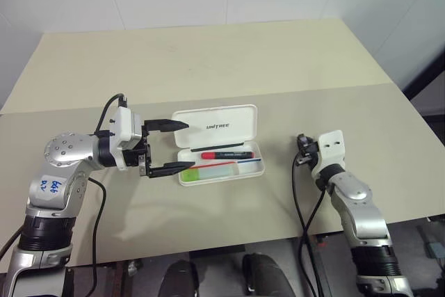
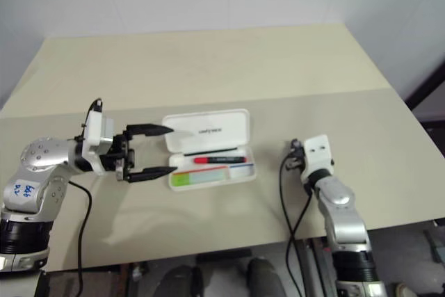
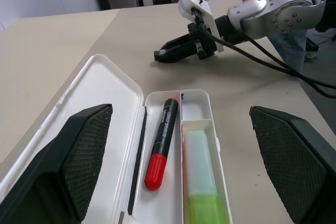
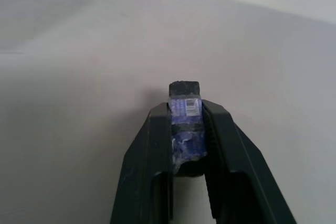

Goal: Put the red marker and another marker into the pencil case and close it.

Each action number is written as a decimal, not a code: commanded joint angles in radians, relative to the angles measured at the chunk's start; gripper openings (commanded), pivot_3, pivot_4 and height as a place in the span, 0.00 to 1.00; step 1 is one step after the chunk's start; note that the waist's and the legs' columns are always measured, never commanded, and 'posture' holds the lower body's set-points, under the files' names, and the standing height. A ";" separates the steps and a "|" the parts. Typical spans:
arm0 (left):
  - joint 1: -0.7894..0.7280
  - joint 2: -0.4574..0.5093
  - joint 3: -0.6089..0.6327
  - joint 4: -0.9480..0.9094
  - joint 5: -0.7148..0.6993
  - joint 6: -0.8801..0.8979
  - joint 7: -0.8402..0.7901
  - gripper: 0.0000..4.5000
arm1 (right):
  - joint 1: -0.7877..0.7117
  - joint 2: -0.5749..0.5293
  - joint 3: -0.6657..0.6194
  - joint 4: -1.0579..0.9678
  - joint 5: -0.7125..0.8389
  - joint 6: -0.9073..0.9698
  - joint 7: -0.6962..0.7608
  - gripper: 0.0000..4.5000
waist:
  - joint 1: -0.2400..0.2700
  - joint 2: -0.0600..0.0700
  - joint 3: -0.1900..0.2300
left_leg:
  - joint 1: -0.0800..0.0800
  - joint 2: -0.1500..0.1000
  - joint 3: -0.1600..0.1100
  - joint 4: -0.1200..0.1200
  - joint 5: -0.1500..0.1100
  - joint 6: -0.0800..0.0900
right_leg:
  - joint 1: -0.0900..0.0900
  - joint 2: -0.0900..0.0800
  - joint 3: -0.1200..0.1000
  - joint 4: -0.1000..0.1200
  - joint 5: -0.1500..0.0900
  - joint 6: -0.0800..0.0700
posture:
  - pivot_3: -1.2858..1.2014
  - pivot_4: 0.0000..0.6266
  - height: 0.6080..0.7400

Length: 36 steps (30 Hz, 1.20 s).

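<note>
Left eye view gives me one pencil case (image 1: 217,126), lying open near the middle of the table (image 1: 208,60), with two markers in its tray: one red marker (image 1: 227,154) on the far side, red cap to the left, and one mint-green highlighter (image 1: 208,170) on the near side, green end to the left. A thin dark hinge gap lies beside the red marker. On the left, my left gripper (image 1: 179,147) points right with its fingers spread as wide as they go, straddling the case's left end and holding nothing. On the right, well apart from the case, my right gripper (image 3: 168,54) rests low over the table; in the right wrist view its fingers (image 4: 152,150) are closed and holding nothing.
</note>
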 commanded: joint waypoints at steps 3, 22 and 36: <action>0.051 0.018 0.040 -0.049 -0.020 -0.017 0.006 1.00 | -0.043 -0.161 -0.046 0.009 0.145 -0.143 0.343 0.09 | 0.000 0.000 0.000 | 0.000 0.000 0.001 0.000 0.000 0.001 | 0.000 0.000 0.000 -0.001 0.000 0.000 | 0.52 0.24 1.00; 0.132 0.026 0.061 -0.108 -0.020 -0.024 0.031 1.00 | -0.358 -0.165 0.193 0.301 0.257 -0.273 1.110 0.09 | 0.003 0.000 0.000 | 0.001 0.002 0.002 0.001 0.000 0.001 | 0.000 0.000 0.001 0.000 0.001 0.000 | 0.52 0.24 1.00; 0.157 0.021 0.059 -0.138 -0.024 -0.014 0.050 1.00 | -0.504 -0.044 0.256 0.596 0.149 -0.478 1.174 0.09 | -0.004 0.000 0.000 | 0.002 0.002 0.003 0.003 0.000 0.000 | 0.000 0.000 0.001 0.002 0.001 0.000 | 0.52 0.24 1.00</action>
